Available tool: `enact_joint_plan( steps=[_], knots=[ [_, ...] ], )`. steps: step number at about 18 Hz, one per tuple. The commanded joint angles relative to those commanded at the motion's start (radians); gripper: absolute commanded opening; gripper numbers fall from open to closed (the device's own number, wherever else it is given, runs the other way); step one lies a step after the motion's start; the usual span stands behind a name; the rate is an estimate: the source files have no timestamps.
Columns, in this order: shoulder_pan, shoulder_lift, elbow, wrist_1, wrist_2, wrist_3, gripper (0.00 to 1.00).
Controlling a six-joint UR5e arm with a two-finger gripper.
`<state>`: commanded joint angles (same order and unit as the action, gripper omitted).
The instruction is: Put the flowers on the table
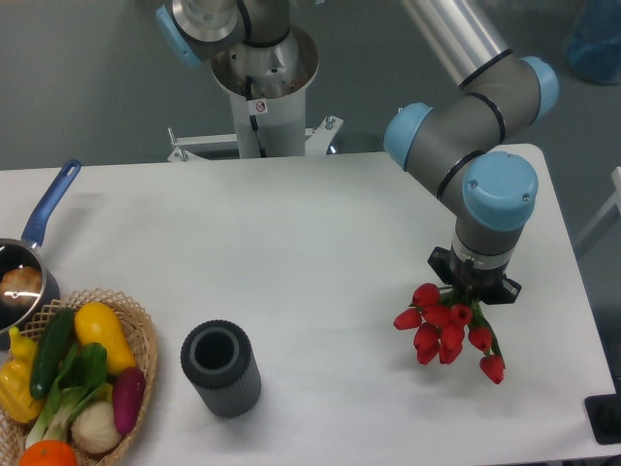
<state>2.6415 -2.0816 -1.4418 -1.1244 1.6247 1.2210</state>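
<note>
The flowers (pixel 444 327), a small bunch of red tulip buds with thin green stems, hang low over the right part of the white table (pixel 320 243). My gripper (pixel 474 289) points straight down above them and is shut on their stems; its fingers are mostly hidden by the wrist and the buds. The buds are close to the tabletop and cast a shadow on it; I cannot tell whether they touch it.
A dark ribbed cylindrical vase (pixel 221 368) stands upright at the front left of centre. A wicker basket (pixel 136 335) with vegetables sits at the front left corner. A blue-handled pot (pixel 29 257) is at the left edge. The robot base (pixel 264 78) stands behind the table.
</note>
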Motion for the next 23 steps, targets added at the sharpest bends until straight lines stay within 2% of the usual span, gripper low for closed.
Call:
enact_joint_plan(
  steps=[1, 2, 5, 10, 14, 19, 23],
  knots=[
    [0.003, 0.002, 0.0, 0.002, -0.021, 0.002, 0.79],
    [0.005, 0.002, 0.0, 0.002, -0.035, 0.0, 0.88],
    [0.005, 0.006, -0.002, 0.014, -0.037, -0.006, 1.0],
    [0.015, 0.008, -0.002, 0.032, -0.036, -0.023, 1.0],
    [0.031, 0.017, -0.003, 0.084, -0.036, -0.017, 1.0],
    [0.077, 0.015, -0.003, 0.179, -0.042, -0.003, 1.0],
    [0.1, 0.012, -0.003, 0.198, -0.042, -0.002, 1.0]
  ],
)
